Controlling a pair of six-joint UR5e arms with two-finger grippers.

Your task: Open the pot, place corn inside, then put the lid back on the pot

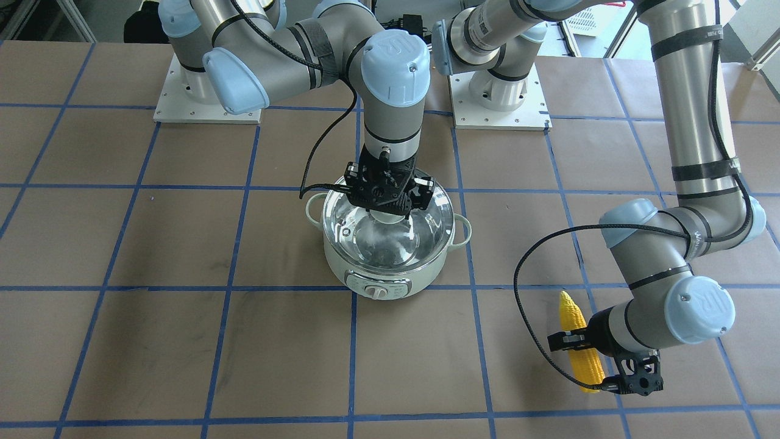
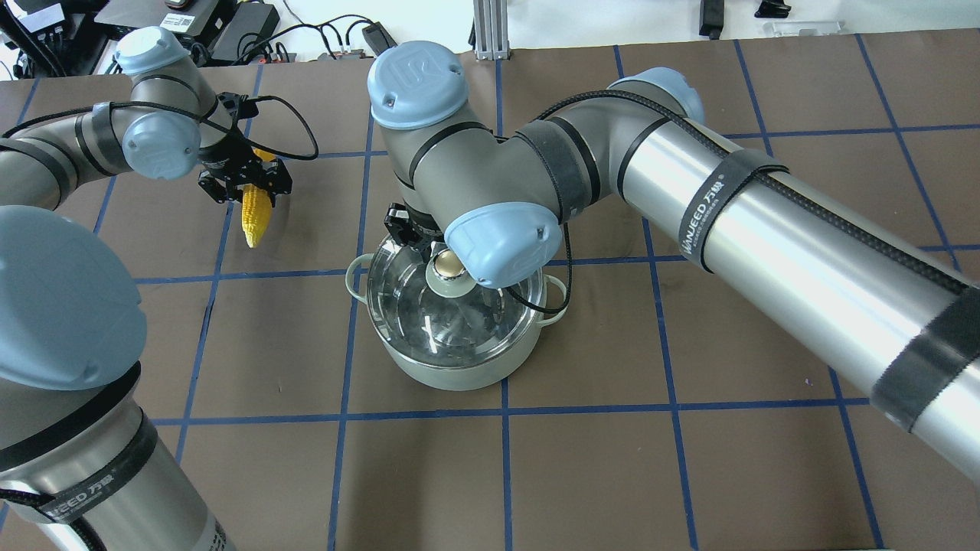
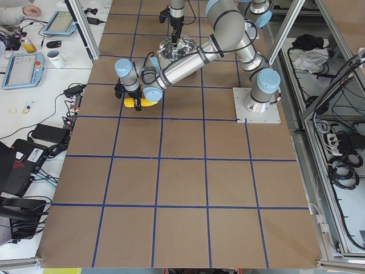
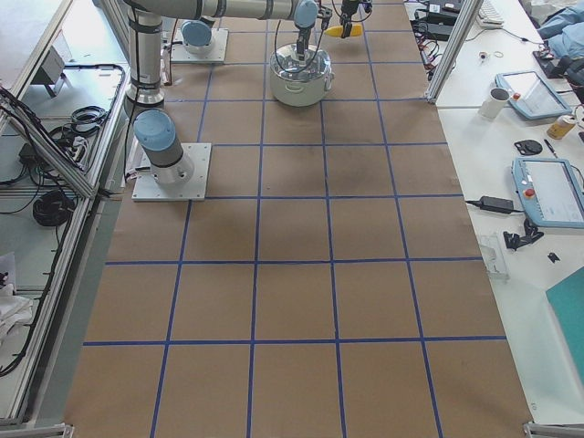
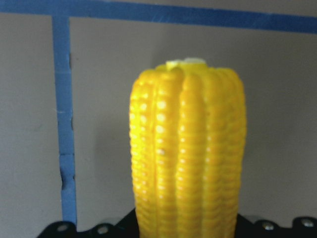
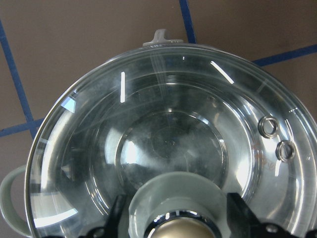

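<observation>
Right gripper (image 1: 390, 206): closing around knob of lid (image 6: 163, 134); we see fingertips cut off.
Left gripper (image 1: 582, 352): clamped round corn (image 1: 573, 314), fingers mostly hidden.
Lid: seated on pot (image 1: 341, 268), well apart from corn.

We read "WANJEED 万极" in white on the black strap (image 2: 716, 200) around the right arm (image 2: 804, 252), right of centre in the overhead view. It appears again on a like strap (image 2: 80, 490) on the left arm (image 2: 138, 520), lower left. The blue joint cap (image 2: 416, 79) at upper centre bears "UR". The markings on the pot (image 1: 426, 268) are too small for us to read.
</observation>
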